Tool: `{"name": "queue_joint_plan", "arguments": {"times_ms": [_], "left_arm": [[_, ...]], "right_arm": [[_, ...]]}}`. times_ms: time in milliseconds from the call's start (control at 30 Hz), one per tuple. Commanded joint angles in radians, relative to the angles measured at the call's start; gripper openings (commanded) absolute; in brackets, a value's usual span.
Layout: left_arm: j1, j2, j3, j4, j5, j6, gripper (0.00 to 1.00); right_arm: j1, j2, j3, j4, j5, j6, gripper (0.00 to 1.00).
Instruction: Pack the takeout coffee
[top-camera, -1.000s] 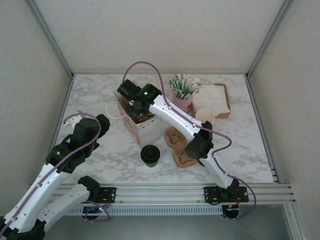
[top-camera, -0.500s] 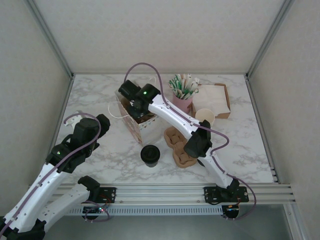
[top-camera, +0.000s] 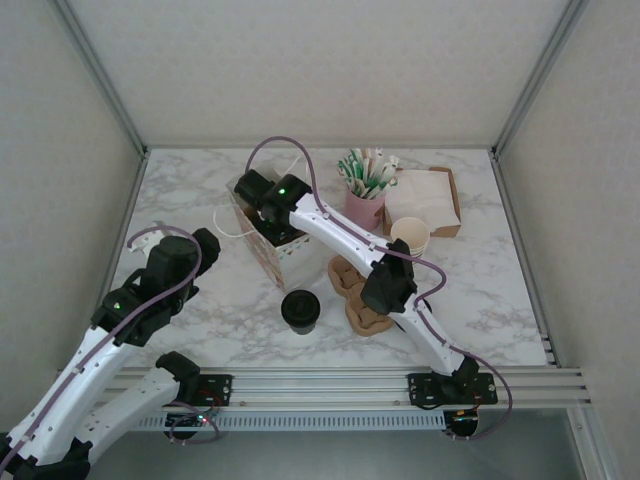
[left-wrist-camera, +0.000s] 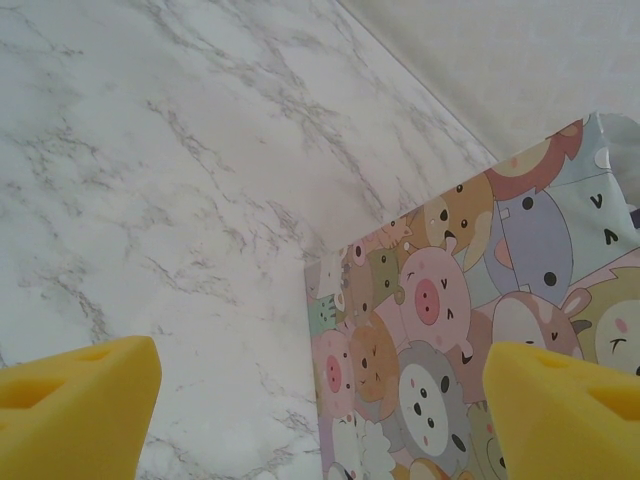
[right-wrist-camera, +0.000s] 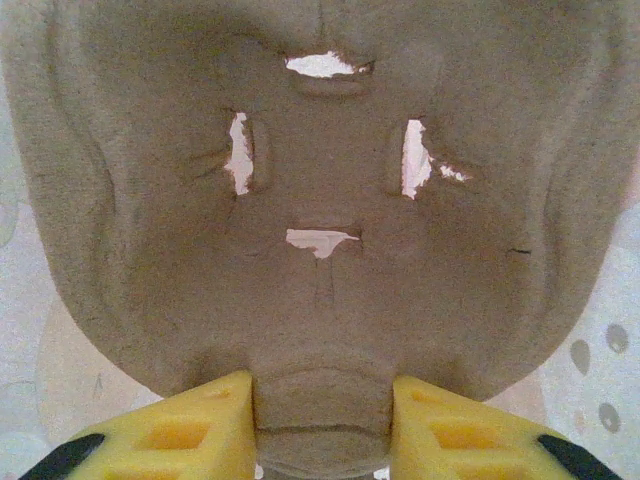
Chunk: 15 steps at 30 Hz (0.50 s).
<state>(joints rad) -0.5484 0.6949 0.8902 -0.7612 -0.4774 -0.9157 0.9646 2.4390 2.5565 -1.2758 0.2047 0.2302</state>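
Right arm is stretched across the bench (top-camera: 480, 290) and down into the open top of the cartoon-print paper bag (top-camera: 262, 252). The right fingers (top-camera: 270, 218) are down inside the bag mouth. From the wrist, the right fingers (right-wrist-camera: 200, 430) are closed on a brown pulp cup carrier (right-wrist-camera: 320, 180). Its raised tab is pinched between the two yellow pads, and the moulded tray spreads away ahead of the tips, with the bag's pale lining showing either side.

The left fingers (top-camera: 207, 243) hang out to the left of the bag. In the wrist view the left fingers (left-wrist-camera: 80, 400) are spread wide with nothing between them. There's bare marble bench (left-wrist-camera: 150, 200) beneath, and the bag's animal-print wall (left-wrist-camera: 450, 330) is ahead, towards the right-hand pad.

The takeout coffee (top-camera: 300, 310) stands on the bench outside the bag. It's upright, with its long axis vertical and its black lid facing straight up. It's nearer the arm bases than the right fingers and well apart from them. It's also off to the right of the left fingers, touching neither.

Just right of the cup lie more pulp carriers (top-camera: 362, 298), flat on the bench.
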Motion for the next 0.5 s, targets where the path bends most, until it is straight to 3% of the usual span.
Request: {"name": "queue_joint_plan", "arguments": {"times_ms": [0,467], "left_arm": [[-0.004,-0.008,0.004,-0.031,-0.014,-0.003,0.84],[-0.004,-0.014,0.001,-0.035,-0.014,-0.009,0.84]], "right_arm": [[-0.006,0.038,-0.01,-0.003,-0.016,-0.007,0.35],[-0.012,0.067,-0.111,0.053,-0.005,0.033,0.38]]}}
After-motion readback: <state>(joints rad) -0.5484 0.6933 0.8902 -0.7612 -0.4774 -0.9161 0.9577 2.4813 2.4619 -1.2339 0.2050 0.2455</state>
